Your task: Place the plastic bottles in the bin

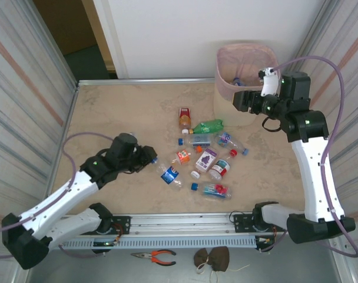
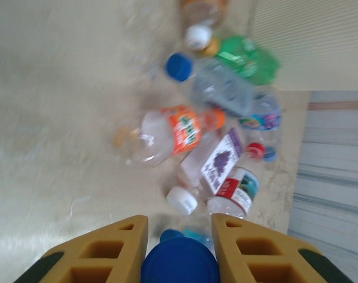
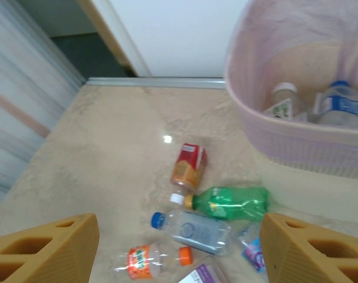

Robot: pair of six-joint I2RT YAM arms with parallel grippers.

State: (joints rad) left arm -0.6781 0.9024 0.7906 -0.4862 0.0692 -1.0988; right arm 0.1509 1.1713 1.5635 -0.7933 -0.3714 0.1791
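Blue-capped bottle (image 2: pixel 180 262) sits clenched by its cap between the yellow fingers of my left pincer (image 2: pixel 179 244). Beyond it the other plastic bottles (image 2: pixel 167 134) lie scattered across the table (image 2: pixel 61 118), a green one (image 2: pixel 247 58) among them. My right pincer (image 3: pixel 176 236) hangs released and empty beside the pink-lined bin (image 3: pixel 297 147), where two bottles (image 3: pixel 341 103) rest inside.

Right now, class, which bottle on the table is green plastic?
The green bottle lying on its side nearest the bin; no other bottle there is green.
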